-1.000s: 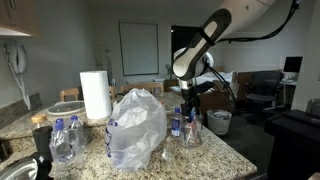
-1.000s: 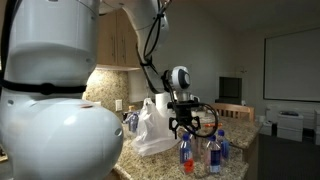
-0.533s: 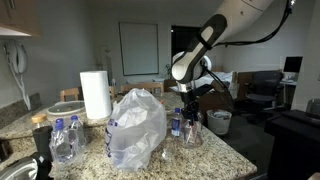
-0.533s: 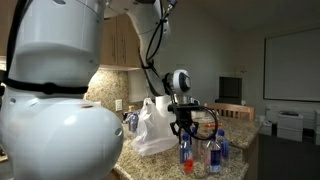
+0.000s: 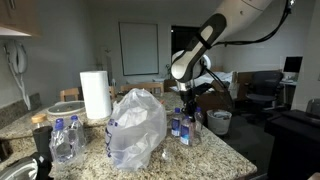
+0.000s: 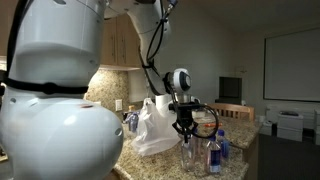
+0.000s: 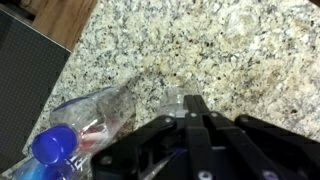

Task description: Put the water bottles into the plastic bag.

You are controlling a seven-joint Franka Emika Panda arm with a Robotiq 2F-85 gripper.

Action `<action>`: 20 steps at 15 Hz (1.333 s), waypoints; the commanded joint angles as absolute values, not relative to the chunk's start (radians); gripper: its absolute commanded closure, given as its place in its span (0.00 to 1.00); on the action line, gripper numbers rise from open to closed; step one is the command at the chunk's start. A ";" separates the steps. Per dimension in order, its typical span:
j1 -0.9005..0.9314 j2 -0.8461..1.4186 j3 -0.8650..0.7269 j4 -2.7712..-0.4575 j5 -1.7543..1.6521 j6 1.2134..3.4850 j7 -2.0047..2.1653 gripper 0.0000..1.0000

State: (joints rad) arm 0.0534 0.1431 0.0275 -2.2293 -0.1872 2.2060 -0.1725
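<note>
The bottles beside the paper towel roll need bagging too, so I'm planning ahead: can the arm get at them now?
Probably not straight across: the plastic bag stands between the pincer and those bottles, and the pincer is shut low among the nearer bottles. Over the top looks free.

The arm bends down from high overhead, its wrist vertical, and the gripper points straight down, fingers pressed together at the tips.

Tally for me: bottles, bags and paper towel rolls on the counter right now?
Plastic bag: 1
Paper towel roll: 1
Water bottles: 6 visible, 4 by the gripper, 2 past the bag
Total: 8
</note>
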 commanded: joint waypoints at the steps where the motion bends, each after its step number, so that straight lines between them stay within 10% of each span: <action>1: 0.041 0.121 0.027 -2.238 -0.210 2.205 -0.203 0.71; 11: 0.044 0.094 0.042 -2.199 -0.171 2.209 -0.276 0.16; 13: 0.044 0.111 0.046 -2.181 -0.170 2.191 -0.274 0.44; 20: 0.041 0.133 0.041 -2.164 -0.173 2.173 -0.263 0.84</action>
